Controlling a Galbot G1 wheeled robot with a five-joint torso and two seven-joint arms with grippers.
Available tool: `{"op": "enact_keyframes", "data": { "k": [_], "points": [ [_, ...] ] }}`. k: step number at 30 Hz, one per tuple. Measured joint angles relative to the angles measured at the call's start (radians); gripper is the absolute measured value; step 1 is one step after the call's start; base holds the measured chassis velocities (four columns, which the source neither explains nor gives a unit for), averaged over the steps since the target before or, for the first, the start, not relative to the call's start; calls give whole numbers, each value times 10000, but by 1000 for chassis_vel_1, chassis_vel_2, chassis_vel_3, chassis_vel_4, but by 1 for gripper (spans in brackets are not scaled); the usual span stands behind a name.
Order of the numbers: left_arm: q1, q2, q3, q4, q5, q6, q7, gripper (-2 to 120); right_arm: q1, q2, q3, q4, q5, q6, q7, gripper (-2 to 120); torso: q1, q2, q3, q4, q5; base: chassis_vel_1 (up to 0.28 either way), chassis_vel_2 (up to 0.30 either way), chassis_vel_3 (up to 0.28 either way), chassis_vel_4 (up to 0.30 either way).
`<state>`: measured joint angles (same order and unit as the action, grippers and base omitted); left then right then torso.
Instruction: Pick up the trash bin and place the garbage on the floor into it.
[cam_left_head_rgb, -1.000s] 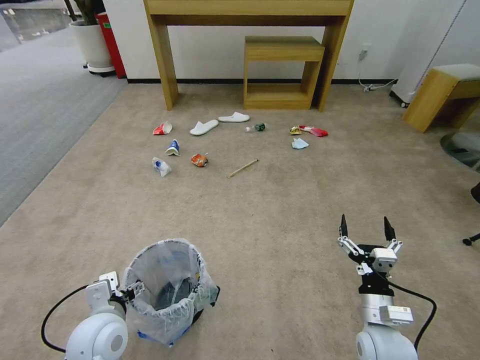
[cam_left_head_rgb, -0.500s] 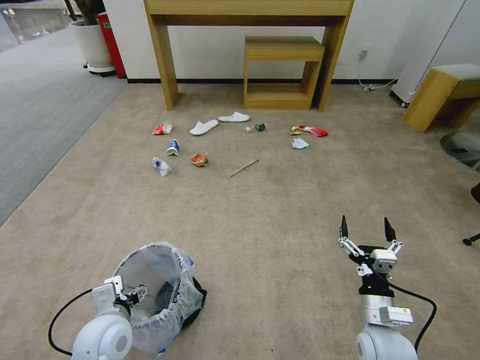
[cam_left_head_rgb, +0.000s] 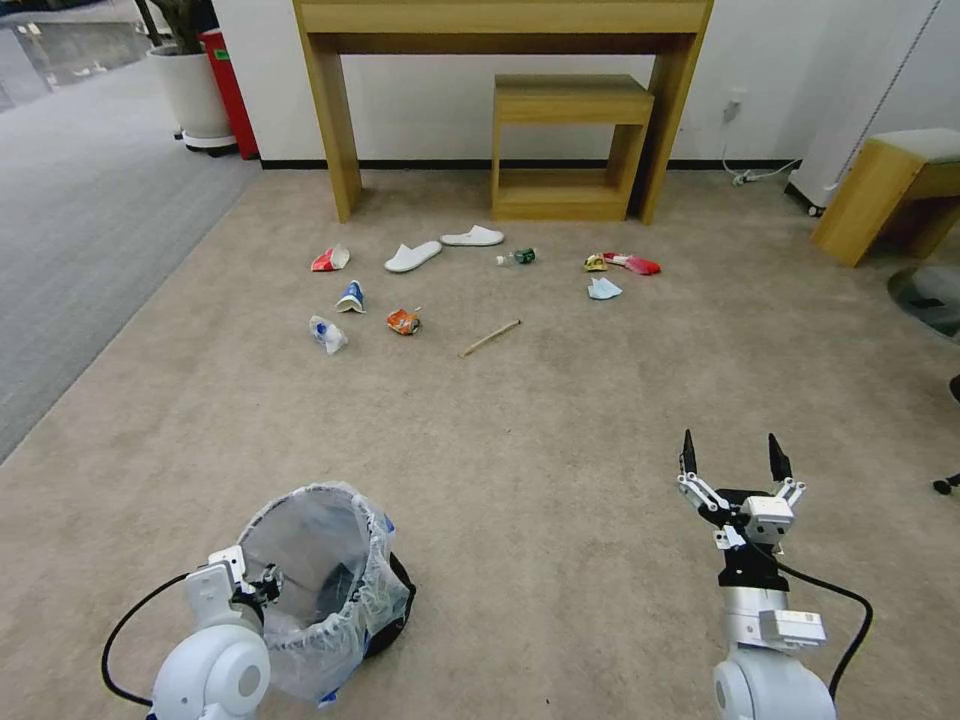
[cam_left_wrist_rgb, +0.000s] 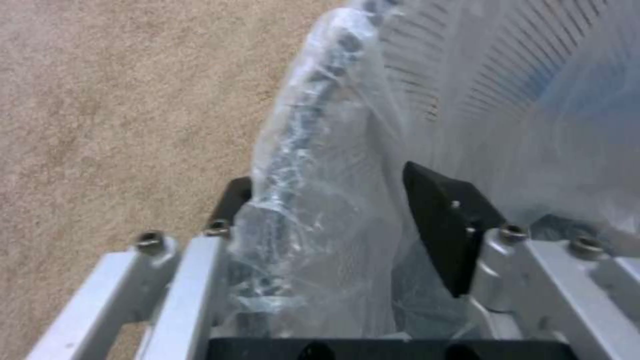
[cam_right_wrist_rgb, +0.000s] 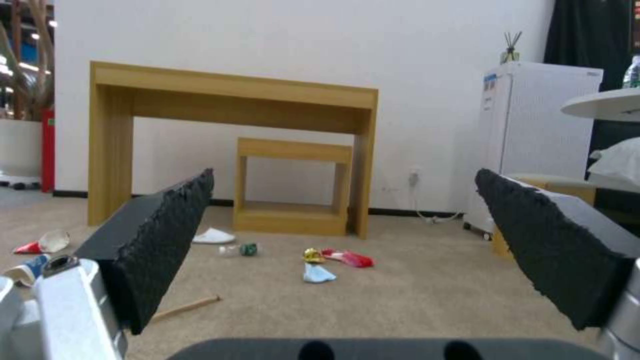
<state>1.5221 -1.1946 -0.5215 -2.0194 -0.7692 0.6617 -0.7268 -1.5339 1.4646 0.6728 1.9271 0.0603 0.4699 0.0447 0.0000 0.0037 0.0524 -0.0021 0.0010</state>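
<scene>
Two grippers sit low in my head view: the left gripper (cam_left_head_rgb: 268, 583) closing on the near rim of the bin (cam_left_head_rgb: 325, 585), the right gripper (cam_left_head_rgb: 732, 462) hovering over bare floor (cam_left_head_rgb: 540, 450) with its fingers spread wide and holding nothing. My left wrist view gives what the head view can't: the bag-wrapped rim (cam_left_wrist_rgb: 300, 165) runs between the two black pads (cam_left_wrist_rgb: 447, 225), one inside the bin and one outside, not yet pinching plastic and rim together. From the head, I see the bin tilted, its mouth leaning away from me and to the left, its black base toward the right on the carpet. The garbage lies well ahead near the desk (cam_left_head_rgb: 505, 40): slippers (cam_left_head_rgb: 412, 256), a red cup (cam_left_head_rgb: 328, 260), a blue cup (cam_left_head_rgb: 350, 297), a can (cam_left_head_rgb: 403, 321), and a stick (cam_left_head_rgb: 490, 338) lying slantwise. My right wrist view, low to the floor, frames the stick (cam_right_wrist_rgb: 187, 307), a blue wad (cam_right_wrist_rgb: 319, 274) and a red wrapper (cam_right_wrist_rgb: 350, 257) between its open fingers.
</scene>
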Motion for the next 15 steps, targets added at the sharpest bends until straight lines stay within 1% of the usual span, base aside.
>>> {"op": "enact_keyframes", "data": {
  "k": [1, 3, 4, 5, 6, 15],
  "points": [
    [0, 0, 0, 0, 0, 0, 0, 45, 0, 0, 0, 0, 0, 0, 0, 100, 0, 0, 0, 0, 0, 0, 0, 0, 0],
    [-1, -2, 14, 0, 1, -1, 0, 39, -2, 0, 0, 32, 0, -9, 0, 100, 0, 0, 0, -2, -4, 0, 0, 0, 0],
    [-1, -2, 14, 0, 1, -1, 0, 39, -2, 0, 0, 32, 0, -9, 0, 100, 0, 0, 0, -2, -4, 0, 0, 0, 0],
    [-1, -2, 28, -1, 0, -2, 12, 34, -7, 4, 0, 53, -2, -11, 1, 100, 0, 0, 0, -3, -4, 0, 0, 0, 0],
    [-1, -2, 31, -2, 1, -2, 21, 32, -17, 7, 0, 69, -4, -15, 1, 100, 0, -1, 0, -3, -5, 0, 0, 0, 0],
    [89, 51, 40, -35, 2, -46, 109, 32, -136, 50, 17, 189, -61, -19, 3, 99, 0, -4, 2, -4, -10, 0, 0, 0, 0]
  ]
}}
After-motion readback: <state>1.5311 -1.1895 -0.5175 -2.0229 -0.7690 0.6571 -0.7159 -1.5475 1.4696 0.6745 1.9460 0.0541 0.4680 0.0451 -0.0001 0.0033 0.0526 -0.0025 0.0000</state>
